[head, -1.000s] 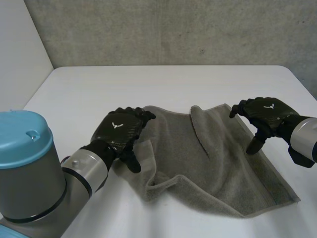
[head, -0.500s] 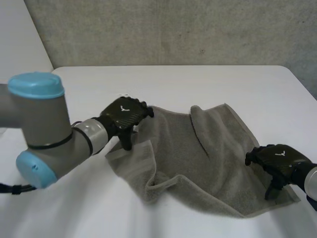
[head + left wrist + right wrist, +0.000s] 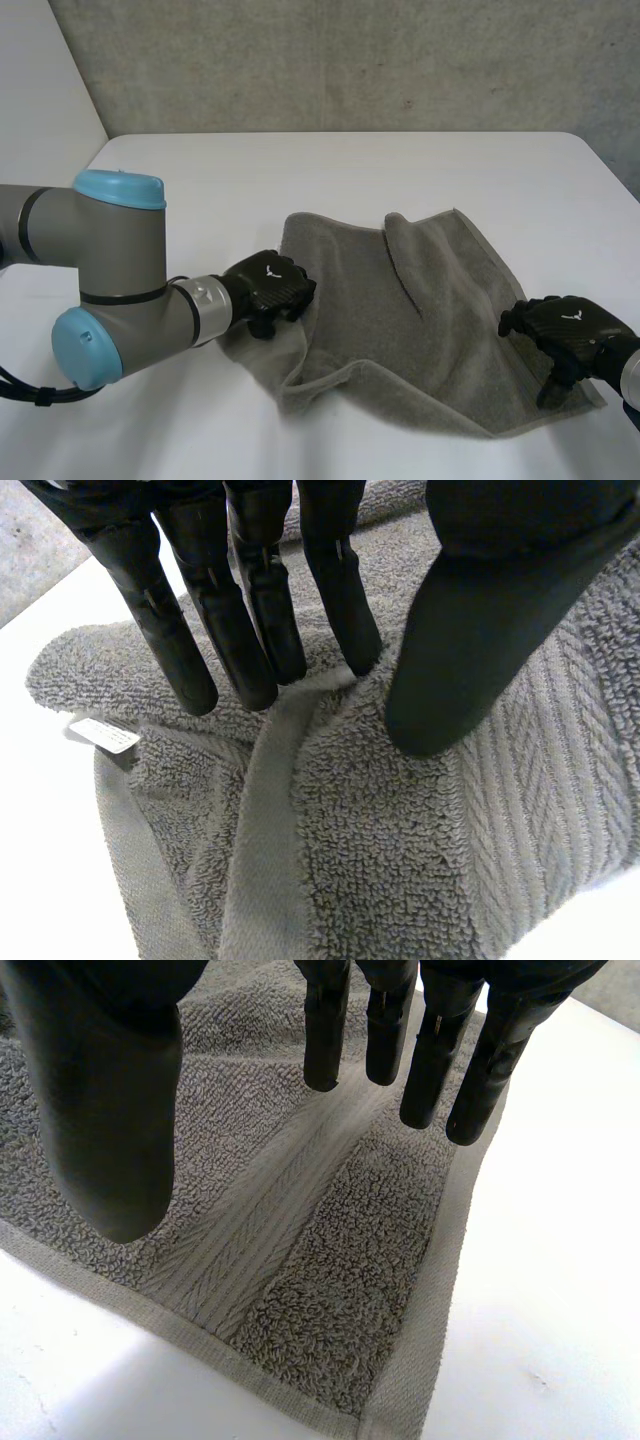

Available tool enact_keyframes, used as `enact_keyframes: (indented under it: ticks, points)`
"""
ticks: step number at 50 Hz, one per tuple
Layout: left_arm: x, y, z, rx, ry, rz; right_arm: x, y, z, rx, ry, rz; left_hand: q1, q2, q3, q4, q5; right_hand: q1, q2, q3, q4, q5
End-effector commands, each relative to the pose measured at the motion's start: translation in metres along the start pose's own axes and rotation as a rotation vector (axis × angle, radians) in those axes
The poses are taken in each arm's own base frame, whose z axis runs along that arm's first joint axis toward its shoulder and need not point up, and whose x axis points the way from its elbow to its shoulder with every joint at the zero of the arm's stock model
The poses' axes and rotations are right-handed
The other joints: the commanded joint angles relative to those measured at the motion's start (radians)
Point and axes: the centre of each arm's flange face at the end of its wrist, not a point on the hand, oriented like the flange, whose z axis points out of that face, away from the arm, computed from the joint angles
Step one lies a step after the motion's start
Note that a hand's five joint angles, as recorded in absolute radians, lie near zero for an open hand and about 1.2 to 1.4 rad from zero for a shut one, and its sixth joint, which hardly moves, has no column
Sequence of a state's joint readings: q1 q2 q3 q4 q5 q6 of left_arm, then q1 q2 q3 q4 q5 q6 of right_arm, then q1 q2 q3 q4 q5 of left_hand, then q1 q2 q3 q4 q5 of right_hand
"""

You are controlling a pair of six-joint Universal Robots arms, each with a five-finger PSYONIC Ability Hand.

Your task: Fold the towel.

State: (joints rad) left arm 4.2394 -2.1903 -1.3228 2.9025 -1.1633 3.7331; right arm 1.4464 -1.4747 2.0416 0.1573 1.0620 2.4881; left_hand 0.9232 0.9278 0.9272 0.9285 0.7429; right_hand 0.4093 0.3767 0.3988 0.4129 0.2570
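- Behind the white table [image 3: 400, 170] runs a rough grey concrete wall [image 3: 350, 60]. The towel [image 3: 420, 330] lies rumpled on the table, with a loose flap turned over along its far side and the edge nearest my left arm bunched up.
- My left hand [image 3: 272, 290] sits on that bunched edge of the towel. Its fingers [image 3: 255, 610] are straight, tips down at a raised fold, and the thumb [image 3: 470, 630] is planted apart from them on the pile. Nothing is gripped.
- My right hand [image 3: 570, 325] is over the towel's near corner on the opposite side, fingers straight and spread away from the thumb, holding nothing. Whether the tips touch the cloth or hang just above it, I can't quite tell.
- As I read it, the step in hand is to take hold of two corners before any lift. I'd close thumb and fingers on the hem [image 3: 440, 1290] itself and catch one layer only. On the left, the doubled fold invites grabbing two.
- I'd flatten the turned flap before carrying an edge across, or the fold will likely come out lopsided.
- The towel is thick grey terry, looped and grippy, with a flat woven band [image 3: 260, 1240] and a smooth hem at its end. A small white label [image 3: 103, 736] pokes out beside the left fingertips. Being soft and limp, it should sag and drag when lifted.
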Motion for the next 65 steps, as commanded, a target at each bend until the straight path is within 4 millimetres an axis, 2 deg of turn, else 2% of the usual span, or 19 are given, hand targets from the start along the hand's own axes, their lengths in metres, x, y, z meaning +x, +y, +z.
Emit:
enact_keyframes:
  ticks: [1, 11, 19, 20, 21, 22, 23, 34, 45, 50, 54, 56, 57, 58, 59, 60, 64, 65]
  points:
    - [-0.001, -0.011, -0.012, 0.031, -0.022, 0.003, -0.001, 0.0, 0.001, 0.005, 0.0, -0.005, 0.473, 0.468, 0.469, 0.468, 0.479, 0.019, 0.052, 0.03, 0.016, -0.003]
    - [-0.01, -0.025, -0.029, 0.127, -0.104, 0.039, -0.003, 0.0, 0.001, 0.014, -0.013, -0.005, 0.473, 0.468, 0.469, 0.468, 0.479, 0.016, 0.049, 0.027, 0.013, -0.006]
    - [0.002, -0.015, -0.035, 0.105, -0.082, 0.04, -0.003, 0.0, 0.001, 0.013, -0.014, -0.004, 0.473, 0.468, 0.469, 0.468, 0.479, 0.016, 0.049, 0.027, 0.013, -0.006]
    - [0.005, -0.013, -0.036, 0.101, -0.074, 0.041, -0.003, 0.001, 0.001, 0.013, -0.015, -0.004, 0.308, 0.303, 0.304, 0.302, 0.314, 0.016, 0.049, 0.027, 0.013, -0.006]
    - [0.006, -0.013, -0.036, 0.101, -0.074, 0.041, -0.003, 0.001, 0.001, 0.013, -0.015, -0.004, 0.306, 0.301, 0.302, 0.301, 0.312, 0.016, 0.049, 0.027, 0.013, -0.006]
    - [0.009, -0.01, -0.036, 0.091, -0.065, 0.038, -0.004, 0.0, 0.0, 0.015, -0.016, -0.006, -0.296, -0.3, -0.3, -0.301, -0.29, 0.016, 0.049, 0.027, 0.013, -0.006]
    - [0.013, -0.006, -0.036, 0.083, -0.056, 0.036, -0.004, 0.0, 0.001, 0.016, -0.019, -0.005, -0.409, -0.414, -0.413, -0.414, -0.403, 0.013, 0.046, 0.024, 0.01, -0.009]
    - [0.016, -0.002, -0.033, 0.099, -0.062, 0.045, -0.004, 0.001, 0.0, 0.018, -0.025, -0.003, -0.41, -0.415, -0.414, -0.416, -0.404, 0.007, 0.04, 0.018, 0.004, -0.015]
    - [0.017, 0.003, -0.027, 0.097, -0.057, 0.044, -0.004, 0.002, 0.001, 0.025, -0.018, -0.008, -0.39, -0.394, -0.394, -0.395, -0.384, 0.004, 0.037, 0.015, 0.001, -0.018]
    - [0.02, 0.013, -0.019, 0.071, -0.04, 0.03, -0.004, 0.002, 0.002, 0.022, -0.018, -0.006, -0.234, -0.239, -0.238, -0.24, -0.229, 0.004, 0.037, 0.015, 0.001, -0.018]
    - [0.021, 0.017, -0.016, 0.063, -0.035, 0.026, -0.003, 0.002, 0.002, 0.022, -0.018, -0.006, -0.208, -0.213, -0.212, -0.213, -0.202, 0.004, 0.037, 0.015, 0.001, -0.018]
    - [0.021, 0.018, -0.015, 0.062, -0.034, 0.026, -0.003, 0.002, 0.002, 0.021, -0.019, -0.005, -0.14, -0.145, -0.144, -0.145, -0.134, 0.004, 0.037, 0.015, 0.001, -0.018]
    - [0.022, 0.019, -0.015, 0.06, -0.031, 0.024, -0.003, 0.002, 0.002, 0.021, -0.019, -0.005, -0.004, -0.008, -0.008, -0.009, 0.002, 0.004, 0.037, 0.015, 0.001, -0.018]
    - [0.021, 0.019, -0.015, 0.062, -0.034, 0.024, -0.003, 0.002, 0.003, 0.022, -0.018, -0.006, 0.245, 0.24, 0.241, 0.24, 0.251, 0.004, 0.037, 0.015, 0.001, -0.018]
    - [0.021, 0.019, -0.015, 0.062, -0.034, 0.024, -0.003, 0.002, 0.003, 0.022, -0.018, -0.006, 0.247, 0.243, 0.243, 0.242, 0.253, 0.004, 0.037, 0.015, 0.001, -0.018]
    - [0.02, 0.017, -0.015, 0.068, -0.04, 0.026, -0.003, 0.002, 0.003, 0.024, -0.018, -0.006, 0.471, 0.466, 0.467, 0.466, 0.477, 0.004, 0.037, 0.015, 0.001, -0.018]
    - [0.009, 0.004, -0.018, 0.11, -0.084, 0.037, -0.003, 0.002, 0.003, 0.027, -0.016, -0.009, 0.473, 0.468, 0.469, 0.468, 0.479, 0.007, 0.04, 0.018, 0.004, -0.015]
    - [-0.001, -0.009, -0.023, 0.156, -0.128, 0.057, -0.003, 0.001, 0.003, 0.03, -0.017, -0.011, 0.473, 0.468, 0.469, 0.468, 0.479, 0.005, 0.037, 0.015, 0.001, -0.018]
